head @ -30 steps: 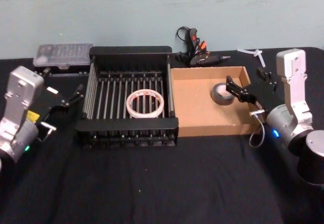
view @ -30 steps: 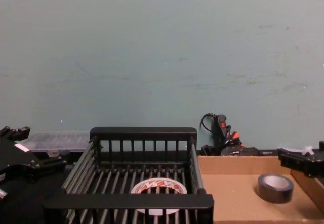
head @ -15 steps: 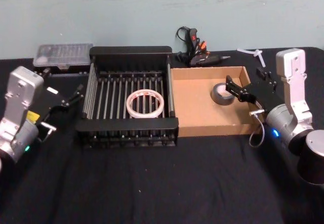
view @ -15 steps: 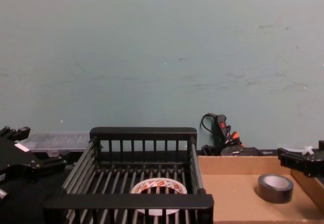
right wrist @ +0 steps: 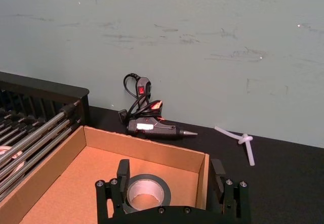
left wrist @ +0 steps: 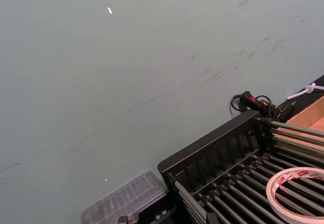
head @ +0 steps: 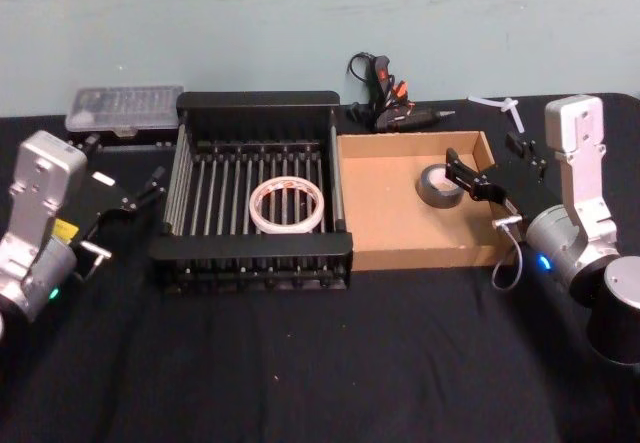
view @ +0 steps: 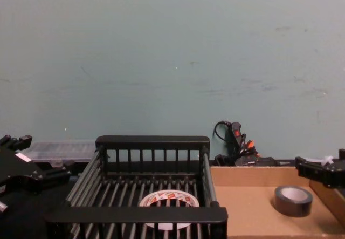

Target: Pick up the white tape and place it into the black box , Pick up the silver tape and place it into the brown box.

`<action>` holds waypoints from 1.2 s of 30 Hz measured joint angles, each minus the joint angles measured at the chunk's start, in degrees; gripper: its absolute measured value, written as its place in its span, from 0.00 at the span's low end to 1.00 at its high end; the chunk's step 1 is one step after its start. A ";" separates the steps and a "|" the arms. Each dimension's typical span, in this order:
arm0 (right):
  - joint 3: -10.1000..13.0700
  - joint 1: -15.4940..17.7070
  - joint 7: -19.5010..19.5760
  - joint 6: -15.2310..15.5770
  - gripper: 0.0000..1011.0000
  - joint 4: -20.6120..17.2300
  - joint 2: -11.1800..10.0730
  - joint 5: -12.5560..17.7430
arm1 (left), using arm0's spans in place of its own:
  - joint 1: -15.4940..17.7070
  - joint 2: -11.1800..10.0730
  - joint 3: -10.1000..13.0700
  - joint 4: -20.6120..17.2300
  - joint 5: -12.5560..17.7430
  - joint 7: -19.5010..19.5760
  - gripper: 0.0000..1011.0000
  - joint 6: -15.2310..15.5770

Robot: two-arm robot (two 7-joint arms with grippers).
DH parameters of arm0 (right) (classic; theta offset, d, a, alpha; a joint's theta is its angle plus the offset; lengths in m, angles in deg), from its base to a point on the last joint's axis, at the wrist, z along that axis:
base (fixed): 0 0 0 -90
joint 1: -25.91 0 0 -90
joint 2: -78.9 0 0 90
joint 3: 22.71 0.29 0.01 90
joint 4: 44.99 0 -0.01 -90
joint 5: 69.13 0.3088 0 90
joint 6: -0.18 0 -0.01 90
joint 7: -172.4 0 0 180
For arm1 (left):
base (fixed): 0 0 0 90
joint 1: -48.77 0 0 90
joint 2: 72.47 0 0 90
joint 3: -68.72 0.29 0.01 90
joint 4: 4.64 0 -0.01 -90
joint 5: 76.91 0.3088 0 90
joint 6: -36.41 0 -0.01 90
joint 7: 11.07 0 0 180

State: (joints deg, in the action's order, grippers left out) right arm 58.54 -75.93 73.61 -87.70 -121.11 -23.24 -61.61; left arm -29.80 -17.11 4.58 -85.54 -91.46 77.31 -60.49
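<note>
Silver tape [right wrist: 146, 191] lies in brown box, right pincer [right wrist: 171, 172] wide open.

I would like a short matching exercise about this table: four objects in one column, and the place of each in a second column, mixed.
Objects:
1. white tape
2. silver tape
3. glue gun
4. clear plastic case

Places:
A. on the table behind the brown box
B. in the black box
C. on the table, at the far left
D. in the brown box

Pairs: 1-B, 2-D, 3-A, 4-C
</note>
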 joint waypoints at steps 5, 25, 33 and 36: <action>0.00 0.00 0.00 -0.02 0.99 0.00 0.00 0.02 | 0.00 0.00 0.00 0.00 0.00 0.00 0.99 0.00; 0.00 0.00 0.00 -0.02 0.99 0.01 0.00 0.07 | 0.00 0.00 0.00 0.00 0.00 0.00 0.99 0.00; 0.00 0.00 0.00 -0.02 0.99 0.00 0.00 0.07 | 0.00 0.00 0.00 0.00 0.00 0.00 0.99 0.00; 0.00 0.00 0.00 -0.02 0.99 0.00 0.00 0.07 | 0.00 0.00 0.00 0.00 0.00 0.00 0.99 0.00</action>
State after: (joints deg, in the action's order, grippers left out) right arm 58.54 -75.94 73.62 -87.72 -121.11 -23.24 -61.54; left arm -29.80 -17.11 4.58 -85.54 -91.46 77.31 -60.49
